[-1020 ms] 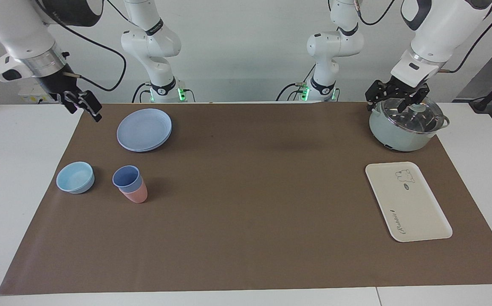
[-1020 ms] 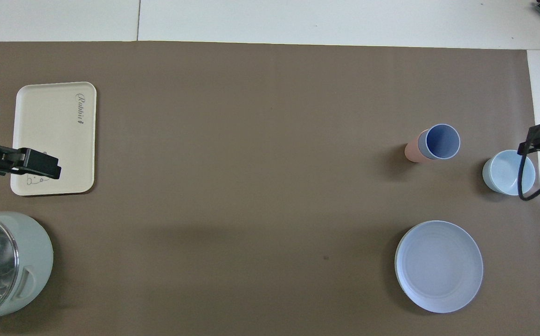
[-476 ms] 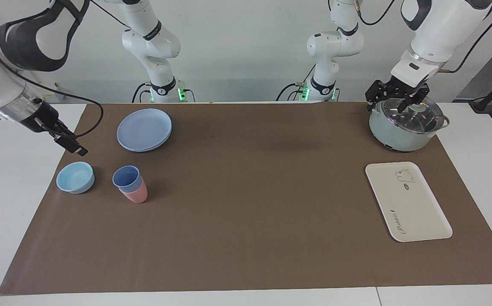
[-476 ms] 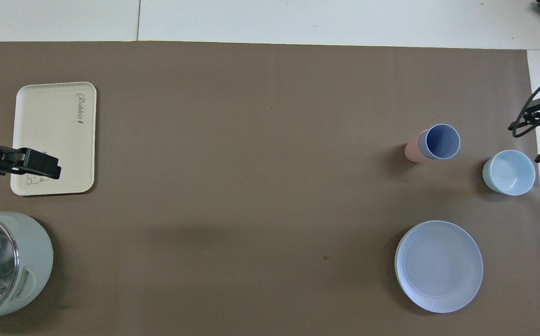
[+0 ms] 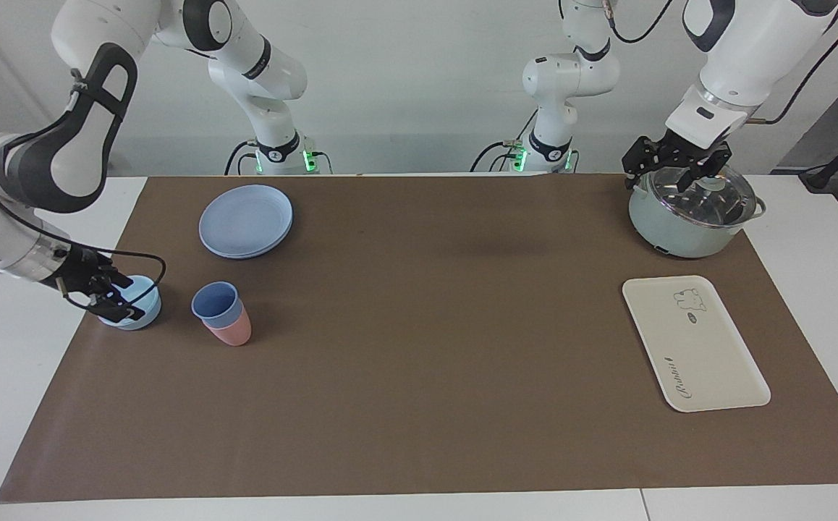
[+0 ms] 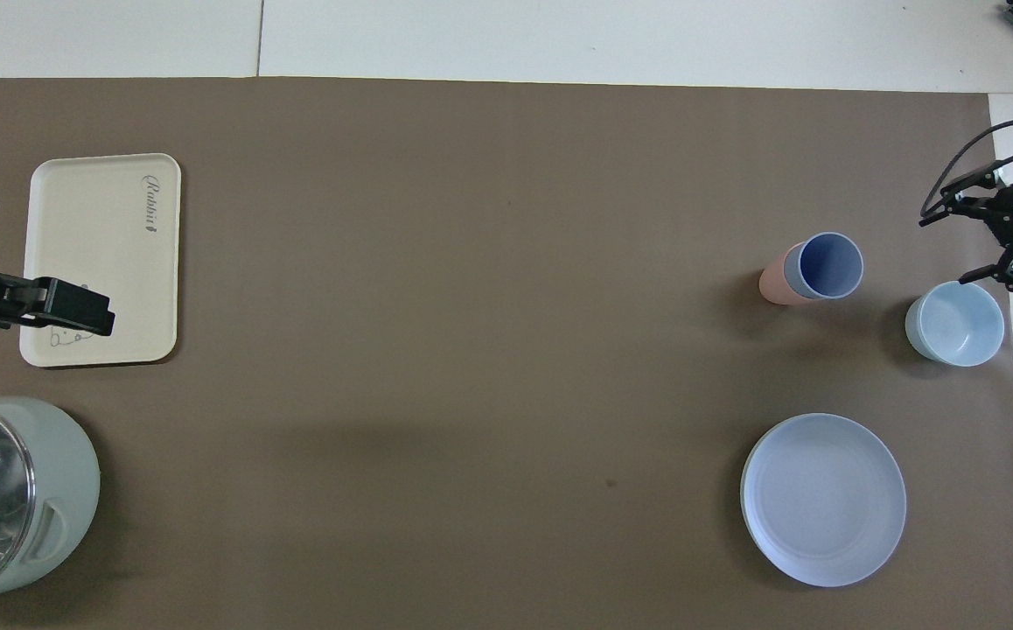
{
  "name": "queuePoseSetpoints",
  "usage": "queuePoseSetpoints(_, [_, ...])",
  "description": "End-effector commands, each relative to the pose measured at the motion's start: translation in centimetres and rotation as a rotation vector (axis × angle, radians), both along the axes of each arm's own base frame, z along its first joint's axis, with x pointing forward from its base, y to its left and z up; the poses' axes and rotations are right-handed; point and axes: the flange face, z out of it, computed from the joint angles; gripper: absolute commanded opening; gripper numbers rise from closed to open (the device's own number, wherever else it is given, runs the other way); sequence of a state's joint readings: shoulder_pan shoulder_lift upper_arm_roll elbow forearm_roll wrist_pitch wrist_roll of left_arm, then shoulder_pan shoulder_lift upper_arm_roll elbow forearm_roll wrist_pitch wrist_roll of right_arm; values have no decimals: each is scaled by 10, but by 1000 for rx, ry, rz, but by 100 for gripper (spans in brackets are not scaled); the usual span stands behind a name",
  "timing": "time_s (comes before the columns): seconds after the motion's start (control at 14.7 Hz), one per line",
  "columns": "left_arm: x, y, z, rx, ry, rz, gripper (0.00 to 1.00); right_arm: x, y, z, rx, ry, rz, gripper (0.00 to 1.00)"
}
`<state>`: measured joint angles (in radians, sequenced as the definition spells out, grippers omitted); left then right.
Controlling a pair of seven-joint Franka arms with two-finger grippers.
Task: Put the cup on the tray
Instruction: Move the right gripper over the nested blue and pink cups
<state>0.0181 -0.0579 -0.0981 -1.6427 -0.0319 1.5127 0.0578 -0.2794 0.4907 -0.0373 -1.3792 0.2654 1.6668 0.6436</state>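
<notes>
The cup (image 5: 215, 302) is medium blue and stands nested in a pink cup (image 5: 231, 333) at the right arm's end of the mat; it also shows in the overhead view (image 6: 831, 265). My right gripper (image 5: 118, 299) is open and empty, low by the light-blue bowl (image 5: 145, 302), beside the cup and apart from it. In the overhead view the right gripper (image 6: 946, 250) is over the mat's edge. The cream tray (image 5: 694, 344) lies bare at the left arm's end (image 6: 104, 254). My left gripper (image 5: 679, 170) waits high by the tray.
A round blue plate (image 5: 246, 221) lies nearer to the robots than the cups. A pale green pot with a glass lid (image 5: 690, 213) stands nearer to the robots than the tray. A brown mat (image 5: 426, 347) covers the table.
My right gripper has come down from high over the table to the light-blue bowl. The left arm, cups and tray have not moved.
</notes>
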Motion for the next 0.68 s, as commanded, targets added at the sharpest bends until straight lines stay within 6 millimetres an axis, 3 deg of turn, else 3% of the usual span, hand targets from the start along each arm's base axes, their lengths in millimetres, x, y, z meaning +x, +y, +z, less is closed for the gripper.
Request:
queuePoseSetpoints(0.0, [-7,3,1,25,-3,10,100,20,-2,-41,83,31,-63,89])
queuePoseSetpoints(0.27, [-7,3,2,25,-5,10,100,25,10,-63,129,49,-132,90])
queuePoseSetpoints(0.61, [-7,3,1,26,-2,10,100,17,19,-100,243,89,-199,91])
